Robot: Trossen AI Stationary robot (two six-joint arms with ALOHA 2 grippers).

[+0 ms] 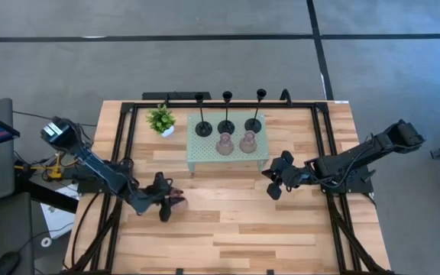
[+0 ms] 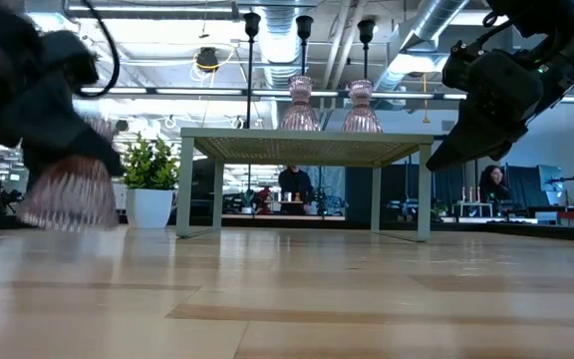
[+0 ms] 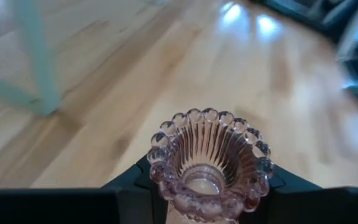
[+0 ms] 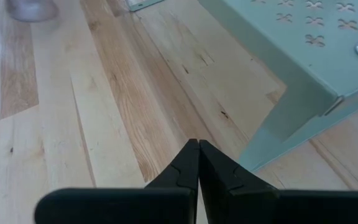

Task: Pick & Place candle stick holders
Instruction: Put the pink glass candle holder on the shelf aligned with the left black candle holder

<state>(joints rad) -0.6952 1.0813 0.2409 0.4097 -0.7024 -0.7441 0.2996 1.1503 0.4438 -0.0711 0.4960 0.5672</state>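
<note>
The squat, ribbed, translucent pink glass candle stick holder [image 3: 209, 163] stands upright in the left gripper [image 1: 166, 200], its long axis vertical and its open cup facing up. A ring of small glass beads runs round the rim, with fine flutes leading down into the cup. In the low view the holder [image 2: 70, 191] flares wide at its foot and is held in the air, clear of the table. The left gripper's dark fingers are closed against its sides, over the left front part of the pale wooden plank table [image 1: 228, 229].

The right gripper [image 1: 275, 182] hangs above the table just beside the front right corner of the mint-green perforated metal stand [image 1: 205, 156]; its fingertips are pressed together and hold nothing.

On the stand two more pink glass holders [image 1: 225, 143] stand upright side by side, with three tall thin black metal candle stick holders [image 1: 227, 114] in a row behind them, stems vertical. A small green potted plant [image 1: 162, 121] in a white pot sits left of the stand.

Beyond the table, the low view shows a bright workshop with ceiling ducts and a person [image 2: 293, 184] at a far bench.
</note>
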